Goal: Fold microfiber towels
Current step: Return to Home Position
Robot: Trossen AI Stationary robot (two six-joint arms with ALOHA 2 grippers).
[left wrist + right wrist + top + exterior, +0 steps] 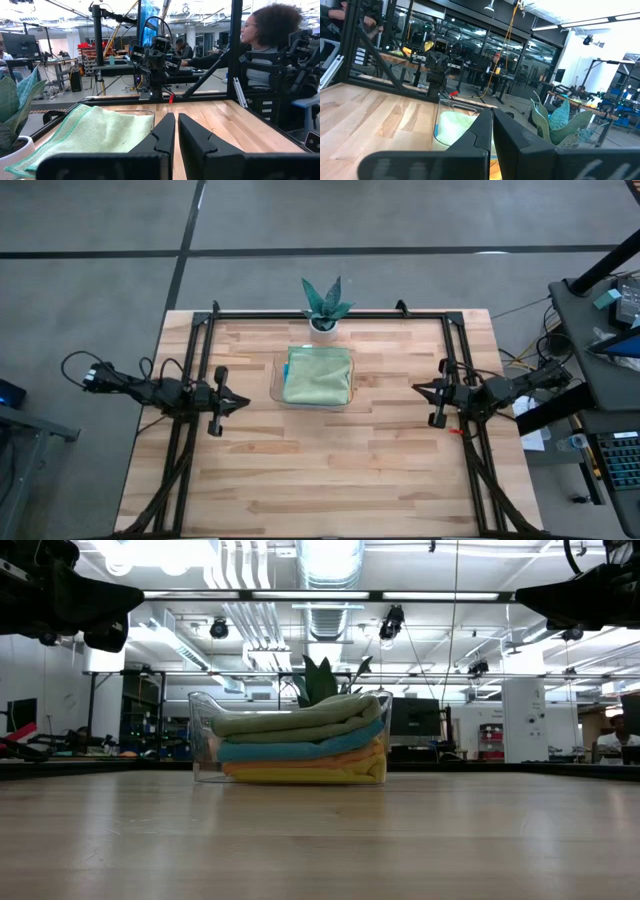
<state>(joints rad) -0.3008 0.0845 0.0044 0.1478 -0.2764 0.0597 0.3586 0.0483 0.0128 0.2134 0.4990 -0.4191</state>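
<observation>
Pale green is the colour of the top towel (318,377), which is folded flat and has a soft surface with a slightly darker green hem. Under it, the low view shows the other microfiber towels (300,750) in a neat pile: a teal-blue one, then a thin orange edge, then yellow at the bottom. All of them lie inside the clear tray (274,385), which stands on the wooden table (330,470) just beside the potted plant (325,308). The pile is between the two pairs of fingers and well apart from both. The left gripper (244,402) points its tips toward the tray from one side, and the right gripper (417,388) points from the opposite side. Both pairs of fingers are pressed together, or very nearly so, and they hold nothing.
</observation>
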